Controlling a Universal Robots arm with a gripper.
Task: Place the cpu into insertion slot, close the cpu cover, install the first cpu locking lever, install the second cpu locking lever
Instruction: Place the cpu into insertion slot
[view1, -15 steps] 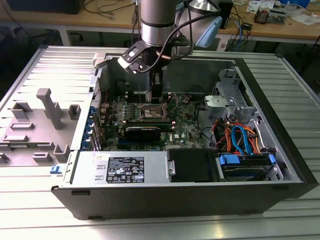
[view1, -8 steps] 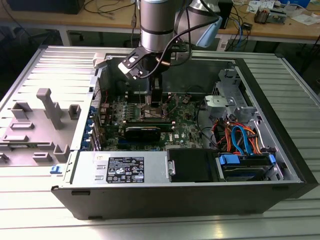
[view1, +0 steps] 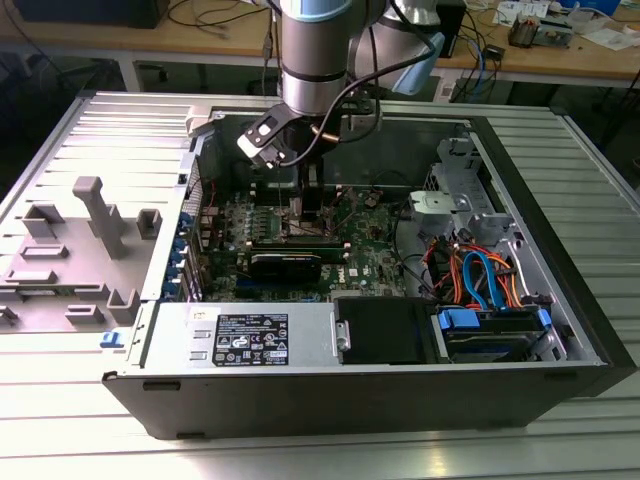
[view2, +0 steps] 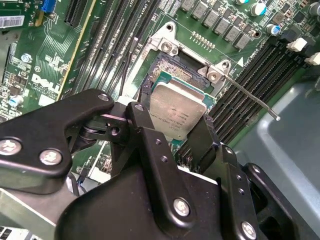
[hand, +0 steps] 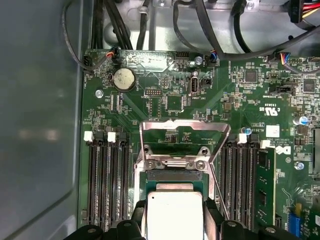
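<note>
At the exterior view's left, about nine o'clock from the open computer case (view1: 350, 400), a grey plastic rack (view1: 85, 240) lies on the ribbed metal table (view1: 620, 160). Inside the case the power box (view1: 240, 337) sits at six o'clock against the near wall, with the green board (view1: 225, 225) beyond it. The arm (view1: 320, 50) stands at twelve o'clock, and its gripper (view1: 303, 195) hangs low over the board near the middle of the case. Toward three o'clock, blue and orange cables (view1: 480, 280) bunch beside a silver drive cage (view1: 455, 200).

In both wrist views the gripper (view2: 172, 122) (hand: 175, 225) is drawn narrow around the chip (view2: 177, 112) (hand: 175, 212), with its black fingers (view2: 150, 135) against two opposite edges. The chip is silver side up, right over the socket (view2: 172, 70). I cannot tell whether it touches the socket yet.

In the first wrist view the cover (hand: 185, 124) stands swung open just past the socket, and the board shows through its window. Memory slots (hand: 107, 175) run along both sides of the socket, and a round battery (hand: 123, 79) lies farther off behind the cover.

In the second wrist view a bright lever (view2: 250, 95) juts up free on one side of the socket and a thin dark rod (view2: 127, 72) rises on the other
</note>
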